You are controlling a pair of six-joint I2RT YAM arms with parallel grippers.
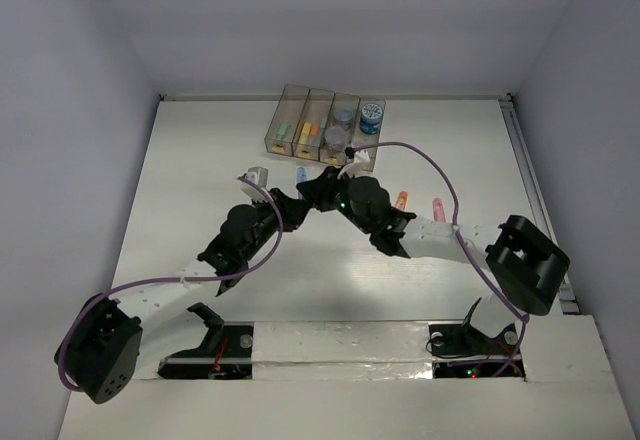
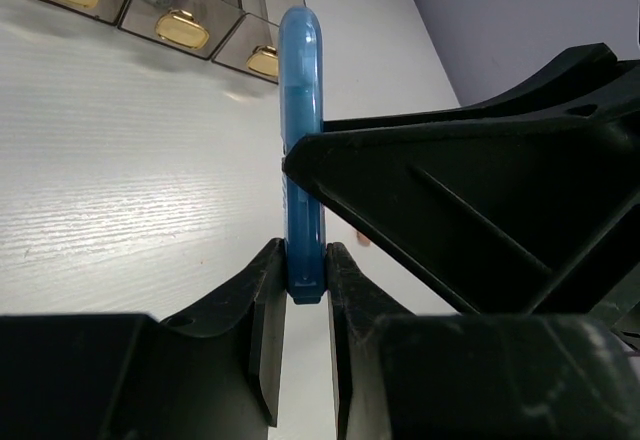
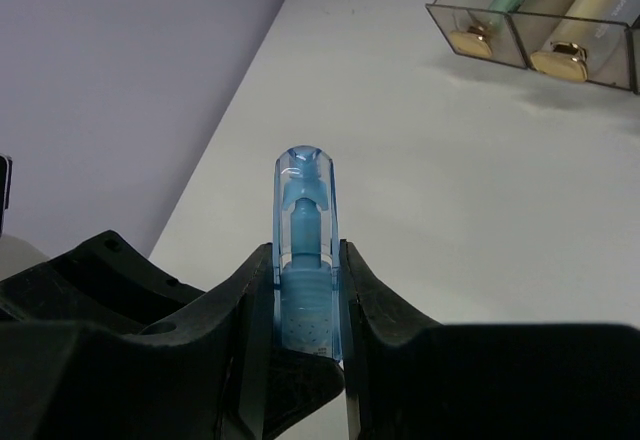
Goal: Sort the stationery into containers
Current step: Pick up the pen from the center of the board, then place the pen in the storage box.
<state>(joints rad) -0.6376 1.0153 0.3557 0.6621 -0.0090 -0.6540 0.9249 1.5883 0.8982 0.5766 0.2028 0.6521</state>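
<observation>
- fingers [image 2: 265, 305] of the left gripper [image 2: 305, 260] are closed on the lower end of the blue marker [image 2: 302, 110], which stands straight out between them and clear of the table [image 1: 200, 160].
- the right gripper [image 3: 305, 270] pinches the same marker further along its barrel. its fingers [image 3: 250, 300] press both sides, and the clear cap pokes out past the tips.
- in the left wrist view one black finger of the right gripper comes in from the right and touches the marker about midway up.
- from above, both arms meet near the middle of the table, just in front of the containers [image 1: 287, 105], with a short blue length showing between their tips.
- the four containers sit side by side at the far edge. from the left they hold a green stick [image 1: 283, 130], a yellow stick [image 1: 304, 136], pale rolls [image 1: 336, 140], and a blue roll [image 1: 372, 115] in the last.
- an orange stick [image 1: 401, 200] and a pink stick [image 1: 436, 206] lie loose on the table beside the right arm, near each other but not touching.
</observation>
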